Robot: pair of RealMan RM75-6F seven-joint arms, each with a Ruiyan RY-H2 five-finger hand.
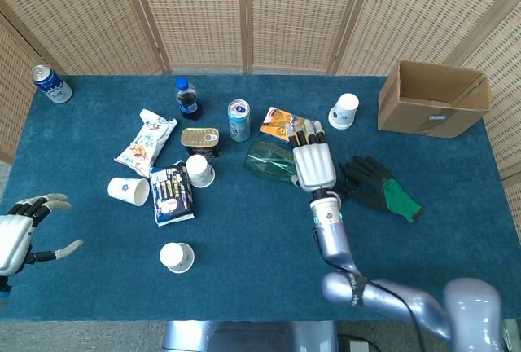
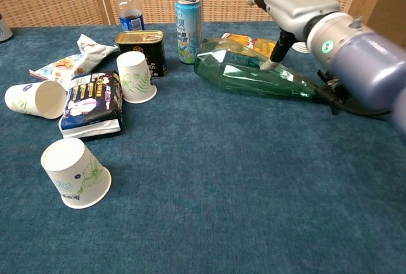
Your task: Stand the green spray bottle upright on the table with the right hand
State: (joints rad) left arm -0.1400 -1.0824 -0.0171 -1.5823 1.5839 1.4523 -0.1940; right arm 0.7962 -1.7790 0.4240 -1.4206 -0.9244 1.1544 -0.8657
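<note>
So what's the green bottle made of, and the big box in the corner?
The green spray bottle looks like clear, shiny plastic: you can see through its tinted body and light glints off it. The box looks like plain brown cardboard, dull and matte, with open folded flaps.

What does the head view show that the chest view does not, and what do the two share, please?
Only the head view shows the robot's left hand, held open at the table's left edge, the black and green work glove and the whole open cardboard box. Only the chest view shows the side profile of the transparent green spray bottle, lying on its side on the blue cloth, with the right hand's thumb touching its top. Both show the right hand over the bottle, the tall light-blue drink can and the gold rectangular tin.
</note>
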